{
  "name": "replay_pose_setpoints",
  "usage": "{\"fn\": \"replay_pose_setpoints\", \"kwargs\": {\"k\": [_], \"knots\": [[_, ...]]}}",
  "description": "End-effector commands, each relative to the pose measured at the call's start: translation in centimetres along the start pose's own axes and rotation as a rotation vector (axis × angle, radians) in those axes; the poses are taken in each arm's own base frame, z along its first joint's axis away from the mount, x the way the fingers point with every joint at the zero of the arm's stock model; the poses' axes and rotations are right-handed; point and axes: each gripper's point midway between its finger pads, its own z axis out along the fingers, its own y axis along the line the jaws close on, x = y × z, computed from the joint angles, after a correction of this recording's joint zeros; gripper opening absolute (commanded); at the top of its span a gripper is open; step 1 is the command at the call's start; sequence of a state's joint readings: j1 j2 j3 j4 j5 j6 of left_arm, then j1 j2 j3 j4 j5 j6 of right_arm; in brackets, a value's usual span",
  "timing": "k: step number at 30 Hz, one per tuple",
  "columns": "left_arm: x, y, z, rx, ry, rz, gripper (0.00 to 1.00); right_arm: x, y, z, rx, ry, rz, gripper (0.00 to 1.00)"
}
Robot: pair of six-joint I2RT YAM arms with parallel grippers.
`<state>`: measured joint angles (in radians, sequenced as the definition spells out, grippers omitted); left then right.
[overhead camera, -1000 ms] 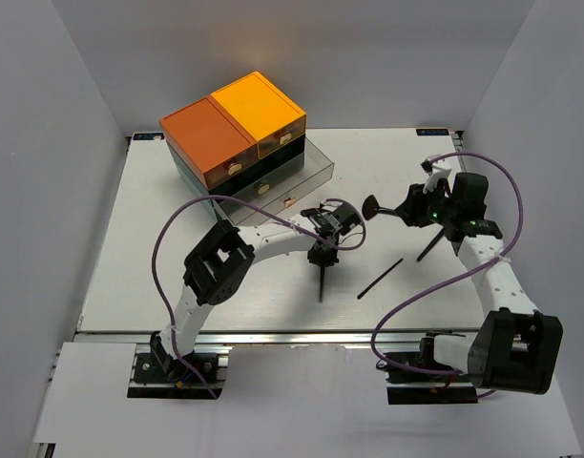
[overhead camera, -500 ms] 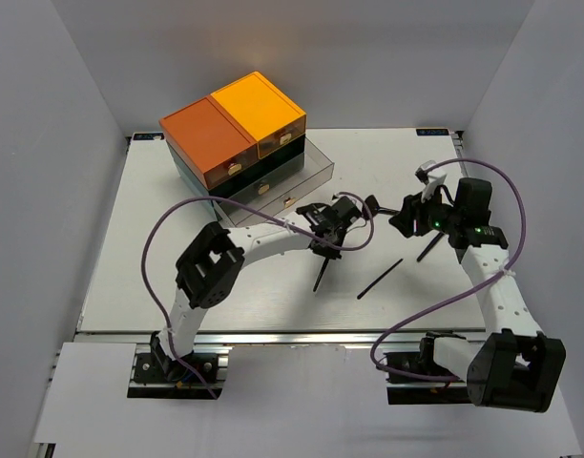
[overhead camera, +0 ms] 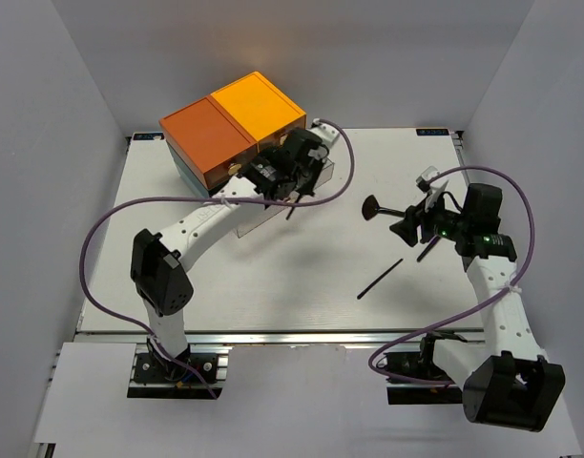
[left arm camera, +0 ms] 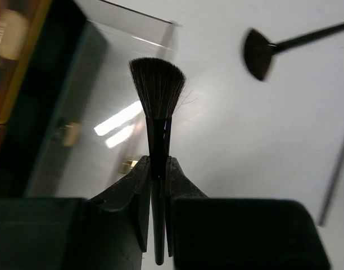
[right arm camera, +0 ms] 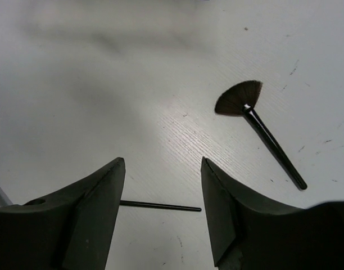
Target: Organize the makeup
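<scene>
L gripper (left arm camera: 157, 164) is closed tight on a brush (left arm camera: 158, 107). The fingers (left arm camera: 139, 185) pinch the black handle just below the ferrule, and the flat dark bristles point away from the wrist. In the L wrist view the bristles are in front of the clear drawer (left arm camera: 113, 73), which is pulled out from the bottom of the box (overhead camera: 230, 129). Whether they touch the drawer I cannot tell. In the top view the L arm is stretched far out, with the gripper at the front-right corner of the box.

R gripper (right arm camera: 162, 163) is partly open and holds nothing. It hangs over the table (overhead camera: 273, 277) on the right side, well apart from the box.

The fan brush (right arm camera: 239, 98) lies flat on the table near the R gripper and is not gripped. Its head is toward the box, and the handle runs back under the R arm.

A thin stick (overhead camera: 380, 279) lies alone on the table, nearer to the arm bases and apart from both grippers.
</scene>
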<state>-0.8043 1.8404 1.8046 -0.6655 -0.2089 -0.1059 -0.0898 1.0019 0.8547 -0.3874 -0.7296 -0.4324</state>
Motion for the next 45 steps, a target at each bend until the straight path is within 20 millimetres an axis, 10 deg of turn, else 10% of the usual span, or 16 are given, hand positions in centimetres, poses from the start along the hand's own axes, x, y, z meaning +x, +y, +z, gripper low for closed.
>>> {"fn": "replay_pose_setpoints", "kwargs": {"k": [1, 6, 14, 22, 26, 36, 45], "knots": [[-3.0, 5.3, -2.2, -0.134, -0.063, 0.188, 0.00, 0.0, 1.7, -0.1, -0.116, 0.002, -0.066, 0.63], [-3.6, 11.7, -1.4, -0.297, -0.065, 0.281, 0.00, 5.4, 6.8, 0.3, -0.448, 0.135, -0.364, 0.89], [-2.7, 14.7, 0.0, -0.383, -0.060, 0.360, 0.01, 9.9, 8.4, 0.9, -0.565, 0.270, -0.613, 0.89], [-1.5, 15.4, -0.4, -0.436, -0.057, 0.312, 0.60, 13.7, 6.9, 1.5, -0.670, 0.398, -0.871, 0.89], [-2.9, 15.9, -1.5, -0.473, -0.097, 0.255, 0.68, 15.4, 6.3, 2.0, -0.794, 0.432, -1.028, 0.89], [-7.8, 12.8, -8.8, -0.301, -0.304, -0.126, 0.69, 17.1, 4.8, 5.2, -0.905, 0.564, -1.091, 0.73], [-2.9, 10.7, -16.9, -0.134, -0.517, -0.480, 0.78, 19.2, 4.2, 5.0, -0.936, 0.665, -1.068, 0.57]]}}
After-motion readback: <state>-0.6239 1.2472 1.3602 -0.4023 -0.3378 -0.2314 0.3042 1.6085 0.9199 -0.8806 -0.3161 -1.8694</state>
